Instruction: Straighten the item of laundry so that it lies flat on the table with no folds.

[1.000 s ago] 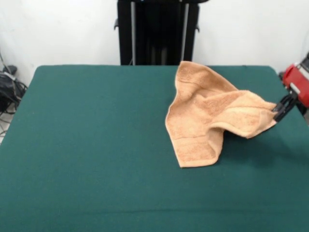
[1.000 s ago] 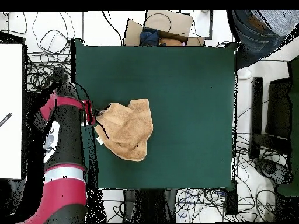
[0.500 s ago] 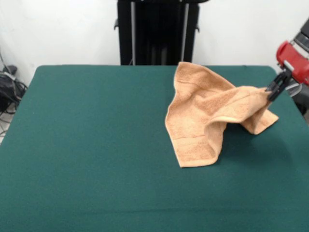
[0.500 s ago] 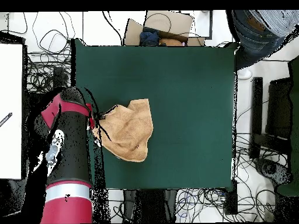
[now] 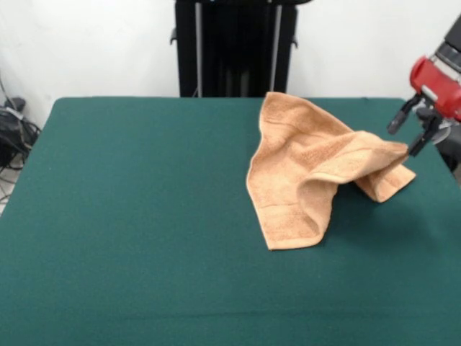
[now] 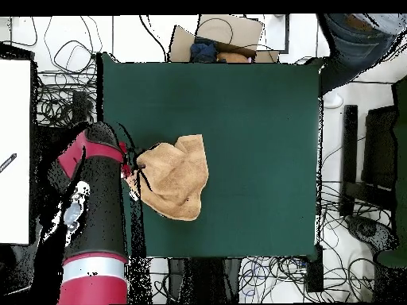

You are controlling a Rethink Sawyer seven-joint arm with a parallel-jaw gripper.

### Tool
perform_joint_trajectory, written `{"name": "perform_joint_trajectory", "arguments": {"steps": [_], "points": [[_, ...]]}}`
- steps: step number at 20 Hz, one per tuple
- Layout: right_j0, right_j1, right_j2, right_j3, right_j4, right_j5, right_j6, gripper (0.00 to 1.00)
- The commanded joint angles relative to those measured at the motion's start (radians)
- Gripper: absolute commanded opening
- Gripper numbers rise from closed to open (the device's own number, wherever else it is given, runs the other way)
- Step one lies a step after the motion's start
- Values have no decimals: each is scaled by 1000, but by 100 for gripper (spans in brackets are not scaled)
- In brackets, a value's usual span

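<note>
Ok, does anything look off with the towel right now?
Yes. The towel is still bunched near one side of the table: its edge by the claw arches up in a raised fold instead of lying flat. The claw is open beside that peak, no longer clamping it.

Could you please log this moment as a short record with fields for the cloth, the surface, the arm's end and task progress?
cloth: light orange-tan terry-cloth towel, crumpled, one corner raised off the surface
surface: dark green felt-topped table
arm's end: red and black gripper, jaws spread, beside the towel's raised corner at the table's edge
grip: appears released; contact unclear
progress: folds remain, not flat
</note>
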Motion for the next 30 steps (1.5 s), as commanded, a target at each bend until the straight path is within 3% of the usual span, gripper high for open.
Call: {"name": "perform_joint_trajectory", "arguments": {"steps": [1, 15, 30], "points": [[19, 0, 51, 127, -25, -106, -123, 100], [62, 8, 9, 136, -38, -127, -82, 100], [51, 8, 4, 176, -40, -157, -99, 100]]}}
